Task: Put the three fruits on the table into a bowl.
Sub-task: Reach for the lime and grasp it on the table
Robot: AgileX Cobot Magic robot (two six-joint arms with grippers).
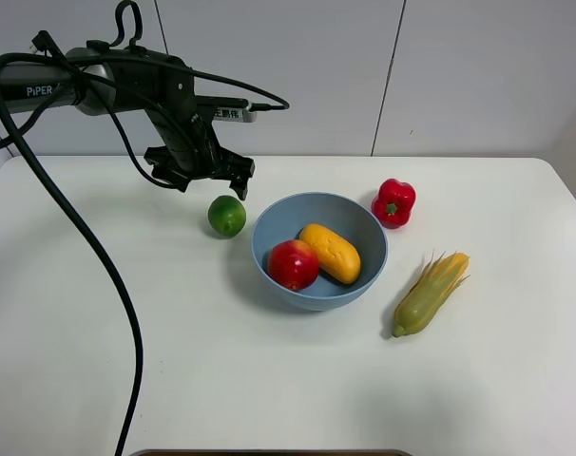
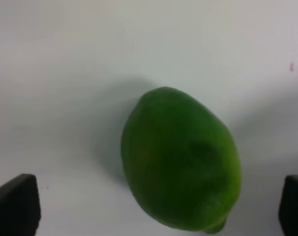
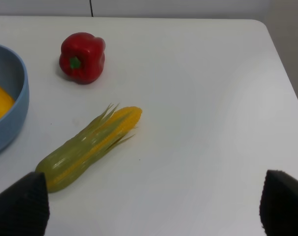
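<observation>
Exterior high view shows the left gripper [image 1: 210,182] hanging over the white surface [image 1: 126,313], with the lime [image 1: 226,216] just beneath it and a little in front. Its jaws stand wide apart and hold nothing. In the left wrist view the two dark fingertips [image 2: 14,204] sit far to each side of the lime, and neither one touches the green skin. I judge this posture is chosen so that the gripper can come down around the fruit and close on its middle.

The bowl [image 1: 269,214] stands just beside the lime, on the far side of it from the gripper's arm. This nearness should make the carry short (only a lift and a small shift over the rim). The apple [image 1: 293,264] and the mango [image 1: 330,253] lie inside the bowl, touching each other.

The right gripper [image 3: 152,202] is seen only in the right wrist view. It is also opened wide and empty, and it hangs well apart from the fruits, I think to leave room for the other arm. In front of it lie the corn [image 3: 87,150] and, further on, the pepper [image 3: 82,57], both outside the bowl.

The count: three fruits, two in the bowl and one on the surface; one bowl; one pepper; one corn; two grippers.
</observation>
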